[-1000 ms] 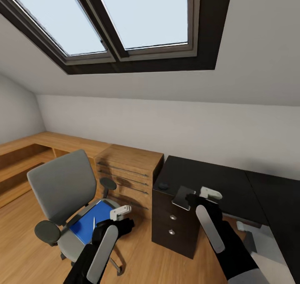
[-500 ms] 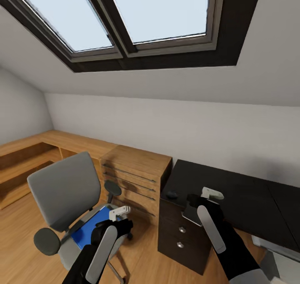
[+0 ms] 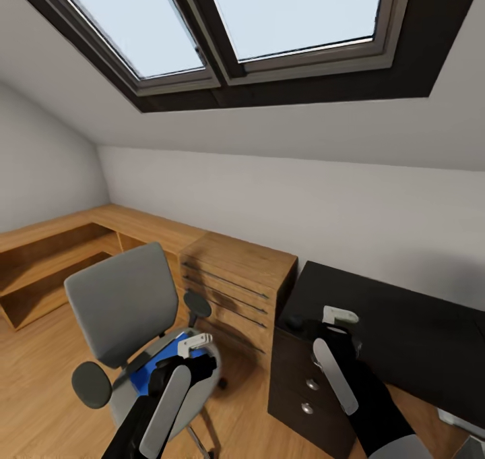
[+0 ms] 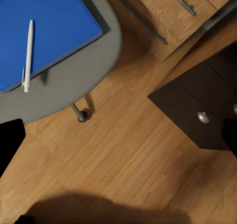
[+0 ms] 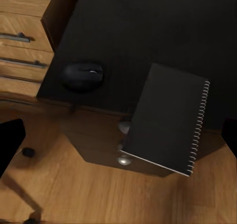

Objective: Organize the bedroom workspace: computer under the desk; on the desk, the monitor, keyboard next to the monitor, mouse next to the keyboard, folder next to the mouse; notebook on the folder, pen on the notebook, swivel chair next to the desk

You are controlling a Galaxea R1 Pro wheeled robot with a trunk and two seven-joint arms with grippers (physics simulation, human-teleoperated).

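overhead, the right gripper (image 3: 335,323) is open above the notebook (image 5: 168,118) on the desk (image 3: 404,324) corner near the mouse (image 5: 82,76); left gripper (image 3: 192,348) state unclear; pen (image 4: 27,55) lies on the folder (image 4: 44,26) on the swivel chair (image 3: 128,304).

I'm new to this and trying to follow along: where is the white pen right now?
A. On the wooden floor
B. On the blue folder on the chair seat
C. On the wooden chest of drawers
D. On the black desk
B: the left wrist view shows the pen lying on the folder, which rests on the swivel chair seat.
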